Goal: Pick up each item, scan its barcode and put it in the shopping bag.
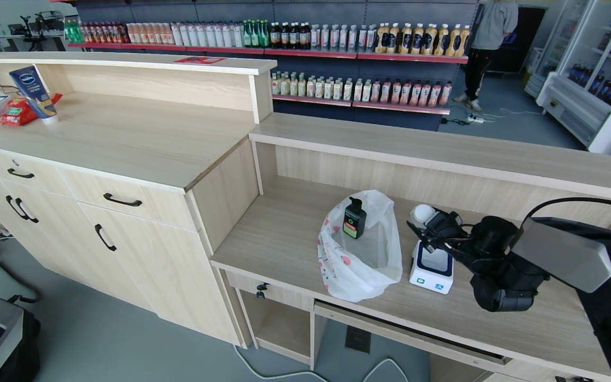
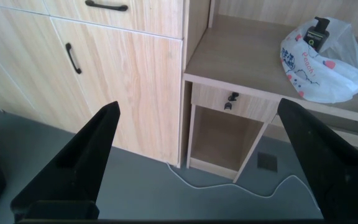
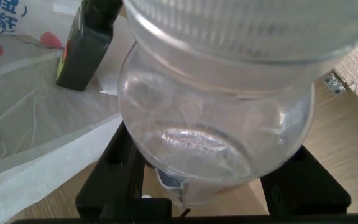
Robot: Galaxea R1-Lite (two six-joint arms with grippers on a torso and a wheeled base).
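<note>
You're clenching right claw (image 1: 433,229) on clear bottle (image 3: 216,118), scanner (image 1: 431,268) directly beneath claw, bag (image 1: 361,265) beside it. Bottle looking light, smooth, slippery, thin-walled; you're gripping body, not cap (image 3: 247,25). Left claw (image 2: 199,106) hanging released.

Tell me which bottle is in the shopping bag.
The black pump bottle; the clear white-capped bottle is held in the right end effector beside the bag.
</note>
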